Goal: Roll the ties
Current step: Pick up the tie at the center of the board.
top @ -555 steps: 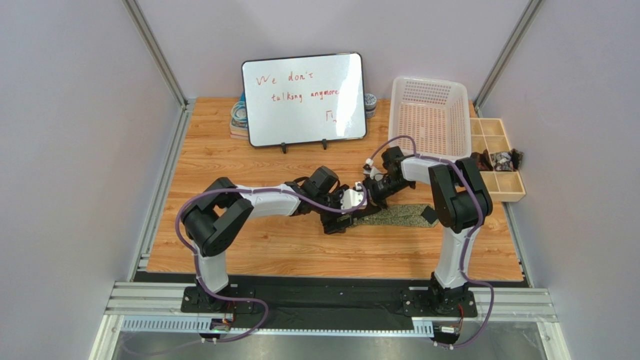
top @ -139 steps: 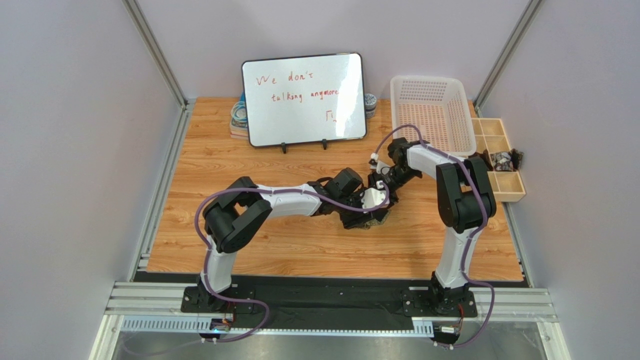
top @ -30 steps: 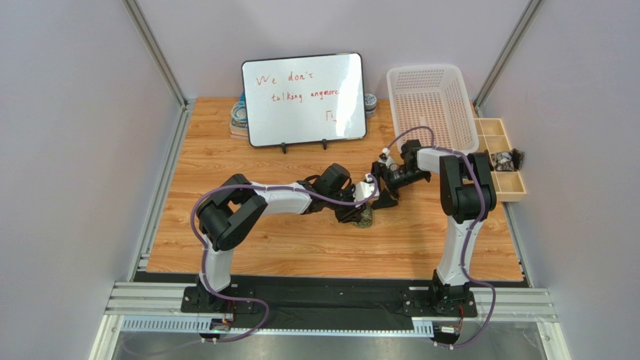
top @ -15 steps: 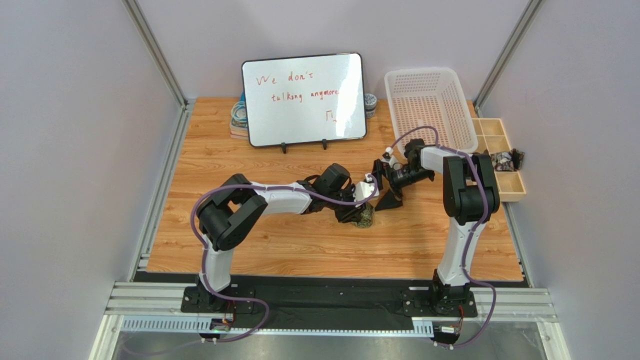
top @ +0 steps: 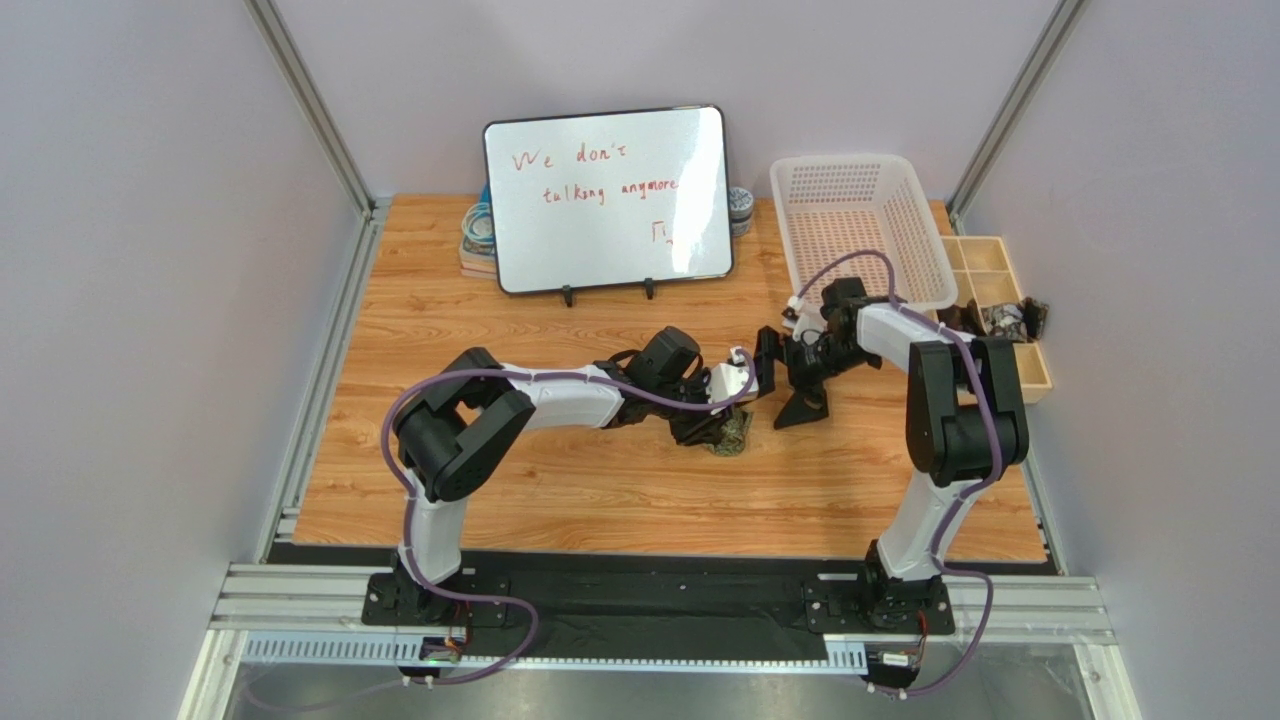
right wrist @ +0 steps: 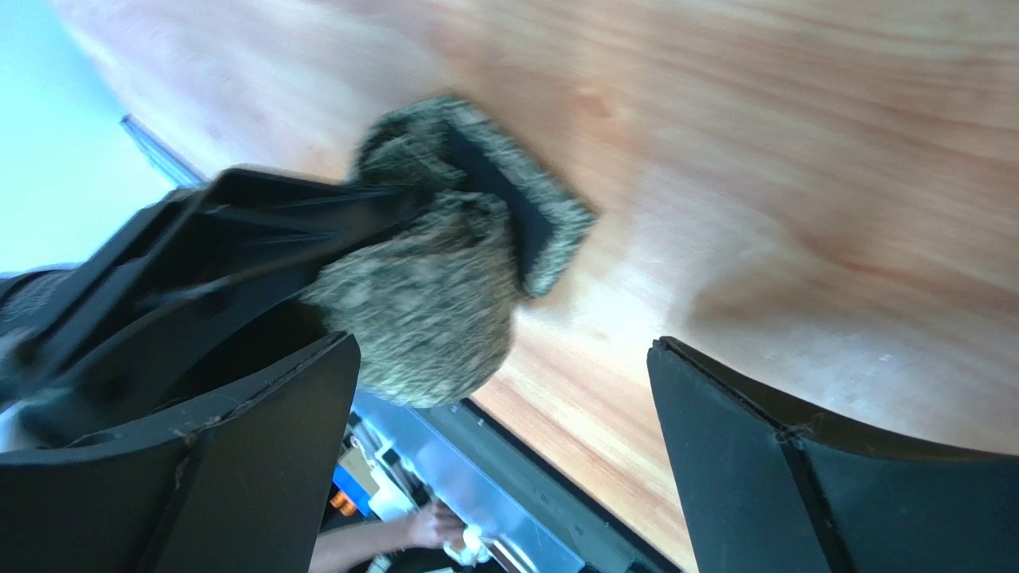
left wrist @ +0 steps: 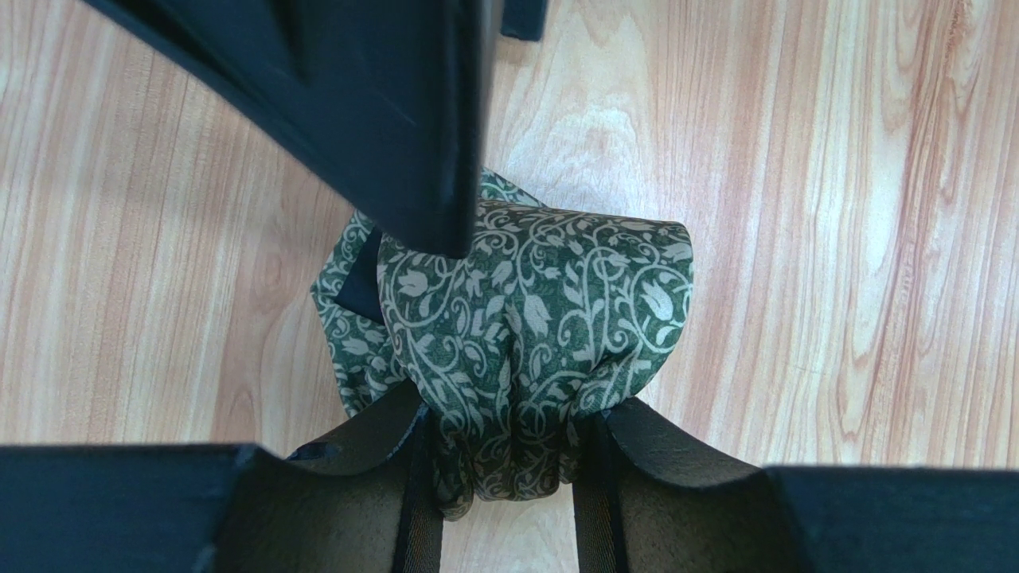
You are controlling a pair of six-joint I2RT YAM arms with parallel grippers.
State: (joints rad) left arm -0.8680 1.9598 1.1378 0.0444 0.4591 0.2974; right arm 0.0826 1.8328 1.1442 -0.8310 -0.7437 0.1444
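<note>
Left fingers (left wrist: 688,484): partly closed and pinched on the rolled tie (left wrist: 538,316). The cloth puckers where the two fingers squeeze it, so the grip takes one side of the coil and does not span the whole bundle.

Location: the roll rests on the bench (top: 571,480), a little right of centre in the overhead view, at the tip of the left arm.

Tie: green woven cloth with a pale vine pattern. Black lining shows at a loose fold on the roll's left side in the left wrist view.

Handling (judgement):
- Light and soft, with no stiffness of its own.
- The coil probably keeps its shape only while pressed.
- The weave looks smooth, so the layers may slide over one another and the roll may spring open if released abruptly.
- Not fragile; the worst harm is a crease or a lopsided coil.

Where to hold (judgement): across the body of the coil, with one finger lying over the free outer end so that it stays trapped. A pinch at the edge, as now, leaves the far side free to loosen.

Right fingers (right wrist: 813,466): spread wide with nothing between them. They sit just to the right of the roll and do not touch the cloth.
</note>
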